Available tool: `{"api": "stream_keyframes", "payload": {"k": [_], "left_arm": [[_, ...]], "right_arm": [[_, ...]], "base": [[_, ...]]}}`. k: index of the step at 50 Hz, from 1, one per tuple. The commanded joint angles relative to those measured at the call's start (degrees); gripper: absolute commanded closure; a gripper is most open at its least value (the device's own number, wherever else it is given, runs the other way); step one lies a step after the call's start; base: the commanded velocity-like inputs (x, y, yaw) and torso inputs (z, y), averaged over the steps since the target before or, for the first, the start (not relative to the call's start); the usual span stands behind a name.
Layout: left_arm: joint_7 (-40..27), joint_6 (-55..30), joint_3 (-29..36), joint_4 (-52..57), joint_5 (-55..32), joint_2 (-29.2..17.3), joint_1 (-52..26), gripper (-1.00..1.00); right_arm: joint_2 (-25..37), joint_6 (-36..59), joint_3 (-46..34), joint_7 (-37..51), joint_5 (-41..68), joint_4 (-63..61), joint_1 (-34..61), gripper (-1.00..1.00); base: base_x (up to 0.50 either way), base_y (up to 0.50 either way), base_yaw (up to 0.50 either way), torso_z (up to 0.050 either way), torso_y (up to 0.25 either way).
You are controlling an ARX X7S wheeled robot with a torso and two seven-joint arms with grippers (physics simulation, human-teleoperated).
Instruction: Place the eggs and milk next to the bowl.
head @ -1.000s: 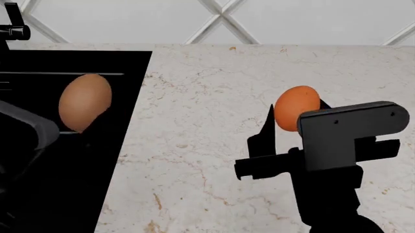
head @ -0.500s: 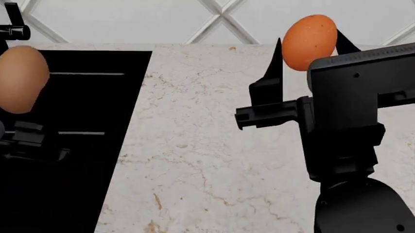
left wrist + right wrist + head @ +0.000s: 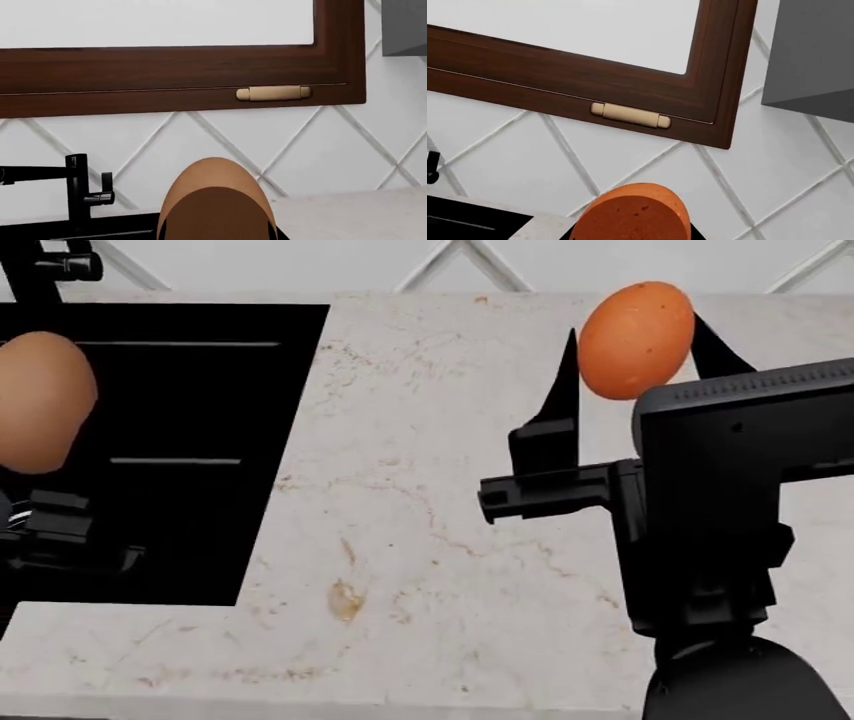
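Note:
My left gripper [image 3: 40, 455] is shut on the dull brown egg [image 3: 44, 400], held up over the black sink [image 3: 187, 440] at the left; that brown egg [image 3: 215, 205] fills the lower middle of the left wrist view. My right gripper [image 3: 638, 350] is shut on the bright orange egg [image 3: 637, 338], raised above the marble counter [image 3: 400, 540]; the same orange egg [image 3: 630, 212] shows in the right wrist view. The milk and the bowl are out of view.
A black faucet [image 3: 77, 187] stands behind the sink against a white diamond-tiled wall. A dark wood window frame [image 3: 187, 75] with a brass latch [image 3: 273, 93] runs above. A grey cabinet corner [image 3: 814, 55] hangs at the right. The counter's front edge [image 3: 334, 705] is near.
Both grippers rose with their eggs over the last second. Since then I have backed away, showing the counter's front edge; the arms keep their place in the picture.

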Motion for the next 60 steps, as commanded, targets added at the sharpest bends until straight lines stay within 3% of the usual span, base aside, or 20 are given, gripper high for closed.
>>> {"api": "stream_keyframes", "payload": {"k": [1,14,60], "left_arm": [[0.6,0.7,-1.0,-1.0,-0.6,1.0,-0.5,1.00],[0.7,1.6,-1.2,-0.9,-0.9,0.8,0.3,1.00],[1.1,3.3,-0.3,-1.4,-1.4,0.0,1.5,1.00]], "right_arm": [[-0.9,-1.0,1.5,-2.1,-2.5,0.8,-1.1,1.00],[-1.4,-0.3,2.2,-1.6,-1.3,0.1,-1.2,1.00],[-1.2,2.1,1.9,-1.0,0.9,-1.7,-0.7,1.00]], "base": [[-0.48,0.02,0.00,0.000,0.000],[-0.26,-0.02,0.00,0.000,0.000],[0.00,-0.50,0.00,0.000,0.000]]}}
